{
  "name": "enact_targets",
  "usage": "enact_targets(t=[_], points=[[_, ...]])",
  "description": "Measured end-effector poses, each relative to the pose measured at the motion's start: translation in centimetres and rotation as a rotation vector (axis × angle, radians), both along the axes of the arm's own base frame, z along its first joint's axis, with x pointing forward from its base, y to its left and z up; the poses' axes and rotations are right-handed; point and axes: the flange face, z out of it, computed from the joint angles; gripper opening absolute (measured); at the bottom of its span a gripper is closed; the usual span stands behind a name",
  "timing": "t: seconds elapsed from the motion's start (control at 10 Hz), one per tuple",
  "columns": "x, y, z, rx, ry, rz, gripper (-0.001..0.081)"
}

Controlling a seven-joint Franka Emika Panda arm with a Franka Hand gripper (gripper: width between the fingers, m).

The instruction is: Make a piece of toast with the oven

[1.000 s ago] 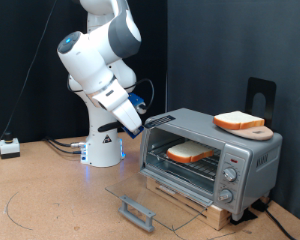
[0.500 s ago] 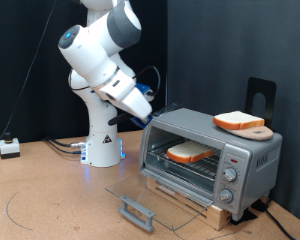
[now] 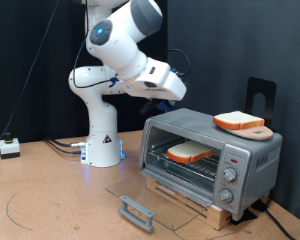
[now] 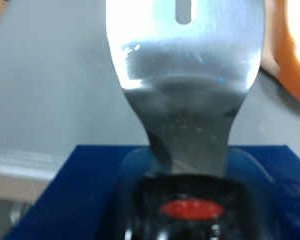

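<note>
Now gripper above oven left end, pinching spatula; toast on rack; door open.

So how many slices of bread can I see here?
2. One slice lies on the wire rack inside the open toaster oven. The other slice sits on a wooden board on top of the oven. No others show.

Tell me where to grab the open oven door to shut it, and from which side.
Grip the bar handle on the free edge of the glass door. The door lies flat, open, in front of the oven, so probably come from above or the front and lift. The hand is above the oven.
</note>
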Motion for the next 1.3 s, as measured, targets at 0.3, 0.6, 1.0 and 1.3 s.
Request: enact_targets(t=[0.3, 0.6, 1.0, 1.3], points=[[-1.8, 4.1, 0.7, -0.062, 0.028, 0.111, 0.0398], [-4.2, 7.7, 0.9, -0.108, 0.032, 0.121, 0.0398], [-7.7, 11.9, -0.1, -0.179, 0.021, 0.092, 0.0398], [-8.8, 13.2, -2.5, -0.239, -0.004, 0.041, 0.0398]])
